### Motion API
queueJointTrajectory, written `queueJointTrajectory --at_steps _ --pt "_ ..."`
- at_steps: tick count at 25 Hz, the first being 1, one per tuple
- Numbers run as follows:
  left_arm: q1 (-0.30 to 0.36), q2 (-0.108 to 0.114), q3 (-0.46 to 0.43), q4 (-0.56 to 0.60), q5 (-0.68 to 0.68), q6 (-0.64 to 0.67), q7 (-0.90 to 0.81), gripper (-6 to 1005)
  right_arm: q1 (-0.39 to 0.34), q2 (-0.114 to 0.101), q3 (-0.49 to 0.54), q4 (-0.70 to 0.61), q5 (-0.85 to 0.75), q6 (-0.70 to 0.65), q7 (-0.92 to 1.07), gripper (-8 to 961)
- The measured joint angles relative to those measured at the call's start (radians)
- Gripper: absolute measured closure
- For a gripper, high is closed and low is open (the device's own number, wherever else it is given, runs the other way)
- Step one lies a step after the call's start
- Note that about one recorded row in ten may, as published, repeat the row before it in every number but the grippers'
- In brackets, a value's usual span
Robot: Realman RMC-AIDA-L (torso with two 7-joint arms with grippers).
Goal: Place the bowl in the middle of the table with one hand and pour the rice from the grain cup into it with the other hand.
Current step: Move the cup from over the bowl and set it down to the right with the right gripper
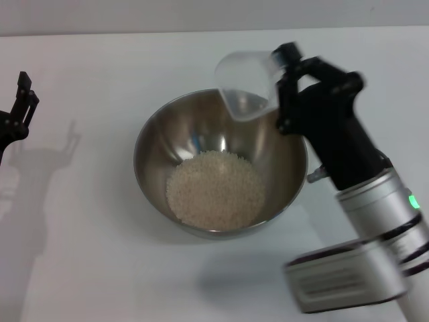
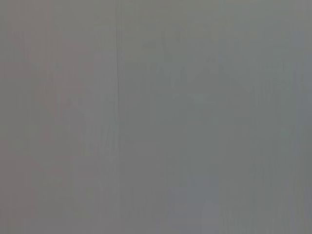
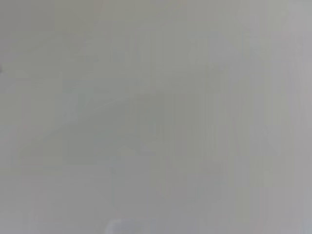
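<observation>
The steel bowl point(image 1: 154, 144) stands in the middle of the white table point(image 1: 87, 268), seen from the head camera. A pale heap of rice point(image 1: 214, 189) lies in its bottom. Above the bowl's far right rim my right gripper point(image 1: 285, 84) is shut on the grain cup point(image 1: 244, 84), which is clear, tipped toward the bowl and looks empty. My left gripper point(image 1: 20, 107) hangs at the far left edge, well away from the bowl, its fingers apart with nothing between them. Both wrist views show only a blank grey surface.
Only the arms' shadows lie on the white tabletop around the bowl. My right arm's silver forearm point(image 1: 375, 228) crosses the front right corner.
</observation>
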Motion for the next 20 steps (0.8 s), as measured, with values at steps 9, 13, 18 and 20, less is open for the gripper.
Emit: queueJointTrajectory --at_steps 9,13,18,20 --pt "0.000 0.000 0.000 0.000 0.000 0.000 0.000 170 -0.038 -0.006 0.112 -0.182 0.013 -0.172 0.994 937" --pt "0.000 0.000 0.000 0.003 0.000 0.000 0.000 170 -0.048 -0.005 0.195 -0.335 0.014 -0.212 1.346 938" --pt "0.000 0.001 0.000 0.006 0.000 0.000 0.000 170 -0.078 -0.004 0.273 -0.435 0.029 -0.188 1.423 939" --pt "-0.001 0.001 -0.001 0.008 0.000 0.000 0.000 170 -0.081 -0.005 0.287 -0.463 0.054 -0.147 1.424 939"
